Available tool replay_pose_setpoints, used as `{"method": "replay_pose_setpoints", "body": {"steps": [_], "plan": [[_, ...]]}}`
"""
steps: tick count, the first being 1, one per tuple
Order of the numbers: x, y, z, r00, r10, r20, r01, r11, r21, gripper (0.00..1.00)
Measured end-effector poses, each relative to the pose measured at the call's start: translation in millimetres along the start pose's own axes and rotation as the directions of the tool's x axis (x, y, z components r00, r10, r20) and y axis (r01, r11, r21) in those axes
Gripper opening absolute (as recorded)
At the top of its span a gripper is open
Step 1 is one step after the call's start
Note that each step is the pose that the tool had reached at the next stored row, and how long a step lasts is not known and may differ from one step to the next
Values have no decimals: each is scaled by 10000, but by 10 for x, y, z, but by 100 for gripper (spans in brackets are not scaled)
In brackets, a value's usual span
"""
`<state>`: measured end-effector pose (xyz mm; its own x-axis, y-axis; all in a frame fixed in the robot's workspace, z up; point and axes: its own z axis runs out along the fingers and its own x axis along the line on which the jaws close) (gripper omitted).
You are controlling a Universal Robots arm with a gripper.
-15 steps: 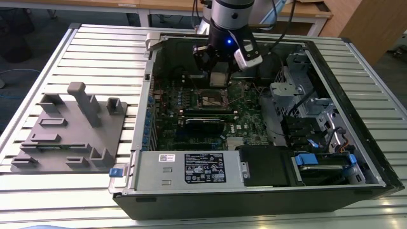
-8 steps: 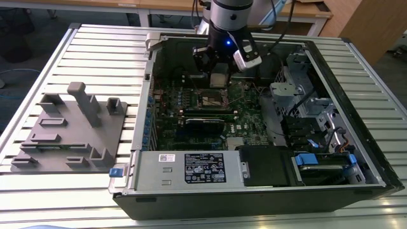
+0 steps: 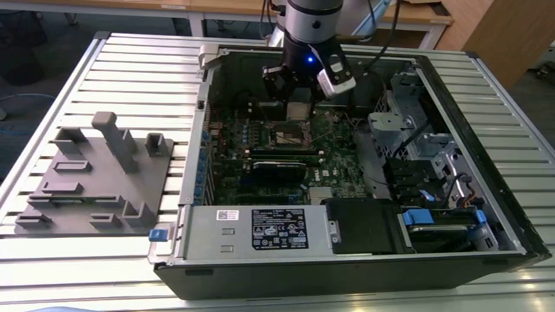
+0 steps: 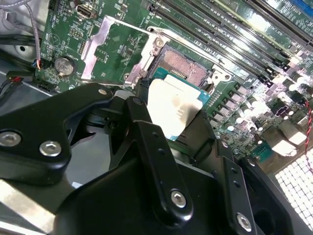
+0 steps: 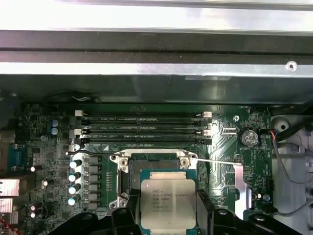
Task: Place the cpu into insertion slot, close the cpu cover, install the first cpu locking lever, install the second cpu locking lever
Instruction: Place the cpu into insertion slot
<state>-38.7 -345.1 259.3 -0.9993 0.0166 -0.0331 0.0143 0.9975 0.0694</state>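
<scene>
Inside the open computer case (image 3: 347, 276) on the bench (image 3: 130, 71), the gripper (image 5: 167, 215) clamps its fingers (image 5: 204, 211) on opposite edges of the cpu (image 5: 167, 198). It holds the chip flat, partly over the insertion slot (image 5: 151, 164). The cpu cover (image 4: 94, 49) stands swung aside, apparently to keep the socket clear.

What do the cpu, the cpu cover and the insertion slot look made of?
The cpu: matte silver-grey metal lid over a green board edge. The cpu cover: thin sheet metal, probably steel, glinting. The insertion slot: dark bed, likely plastic, with contacts and a silvery metal rim.
</scene>
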Motion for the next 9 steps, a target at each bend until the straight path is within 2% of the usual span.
{"method": "replay_pose_setpoints", "body": {"steps": [2, 9], "plan": [[6, 0, 7, 10000, -3, 18, 2, 10000, 29, 54], [44, -2, 24, 10000, -4, 36, 3, 10000, 38, 54]]}}
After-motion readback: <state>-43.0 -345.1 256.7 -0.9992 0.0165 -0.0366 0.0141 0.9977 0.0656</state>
